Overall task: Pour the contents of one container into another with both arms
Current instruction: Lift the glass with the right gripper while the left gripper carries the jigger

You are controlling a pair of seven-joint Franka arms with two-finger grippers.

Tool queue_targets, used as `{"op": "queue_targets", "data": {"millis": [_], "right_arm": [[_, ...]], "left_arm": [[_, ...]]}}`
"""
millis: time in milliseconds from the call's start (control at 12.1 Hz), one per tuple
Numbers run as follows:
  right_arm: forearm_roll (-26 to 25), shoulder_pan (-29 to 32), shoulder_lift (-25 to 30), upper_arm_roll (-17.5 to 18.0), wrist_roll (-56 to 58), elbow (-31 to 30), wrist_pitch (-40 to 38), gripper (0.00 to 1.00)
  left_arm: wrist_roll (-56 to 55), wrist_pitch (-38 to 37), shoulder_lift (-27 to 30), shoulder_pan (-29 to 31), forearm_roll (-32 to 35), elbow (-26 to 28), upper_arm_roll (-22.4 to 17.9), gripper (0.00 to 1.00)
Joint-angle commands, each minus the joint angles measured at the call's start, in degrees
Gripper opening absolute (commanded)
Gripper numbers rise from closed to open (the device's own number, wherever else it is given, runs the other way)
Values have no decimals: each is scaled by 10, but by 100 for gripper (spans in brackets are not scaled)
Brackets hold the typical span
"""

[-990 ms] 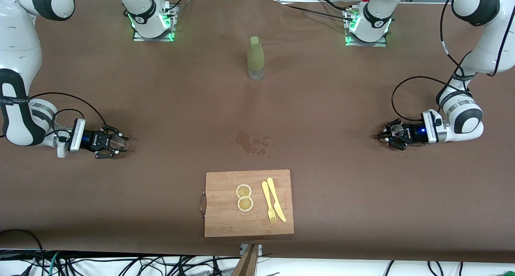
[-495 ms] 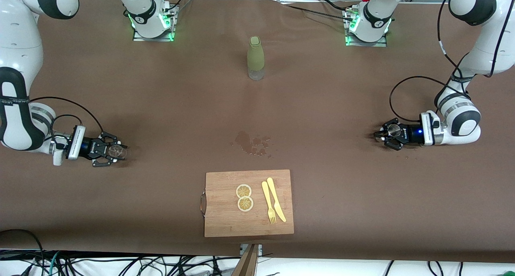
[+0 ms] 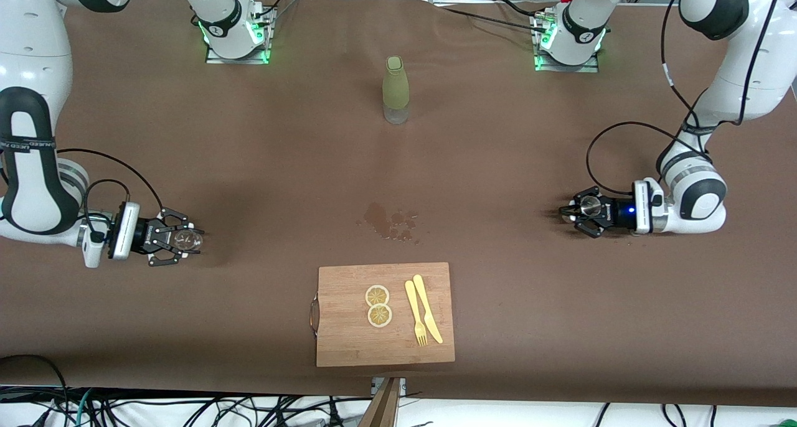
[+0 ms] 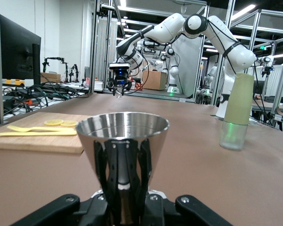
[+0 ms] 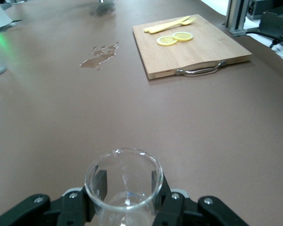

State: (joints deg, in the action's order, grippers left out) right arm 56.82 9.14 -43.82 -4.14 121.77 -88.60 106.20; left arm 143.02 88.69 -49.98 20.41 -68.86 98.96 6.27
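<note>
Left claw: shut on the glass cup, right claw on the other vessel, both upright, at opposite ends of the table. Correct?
Not quite. The left claw is shut on the steel jigger, as the left wrist view shows; the glass cup is in the right claw. Both vessels are upright, at opposite ends of the table.

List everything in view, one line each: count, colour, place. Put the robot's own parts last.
glass cup: one, clear, held in the right gripper, toward the right arm's end of the table
jigger: one, shiny steel, held in the left gripper, toward the left arm's end
bottle: one, olive-green with clear base, upright mid-table between the arms' bases
wet patch: one, dark, between bottle and board
cutting board: one, wooden, metal handle, nearest the front camera
lemon slices: two, yellow, on the board
fork and knife: one each, pale yellow, beside the slices
right gripper: black, shut on the cup
left gripper: black, shut on the jigger
</note>
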Motion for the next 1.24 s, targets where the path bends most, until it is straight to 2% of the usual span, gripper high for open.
{"op": "queue_targets", "data": {"millis": [0,330,742,1072,1155], "right_arm": [[-10,-39,46,-4,-67,-35,38,8],[-24,-90,65,-4,-142,-37,87,8],[-98,-178,98,-4,-299,-37,154,8],[-126,-246,101,-5,-401,-36,211,8],[-146,-266,101,-9,-432,-34,224,8]], "left_arm": [[-23,8,10,-41,-42,2,-9,0],[-38,39,9,-98,-93,-10,-8,0],[-42,111,9,-168,-181,-13,-8,0],[-42,172,10,-214,-250,-14,-7,0],[-42,183,10,-228,-271,-14,-7,0]]}}
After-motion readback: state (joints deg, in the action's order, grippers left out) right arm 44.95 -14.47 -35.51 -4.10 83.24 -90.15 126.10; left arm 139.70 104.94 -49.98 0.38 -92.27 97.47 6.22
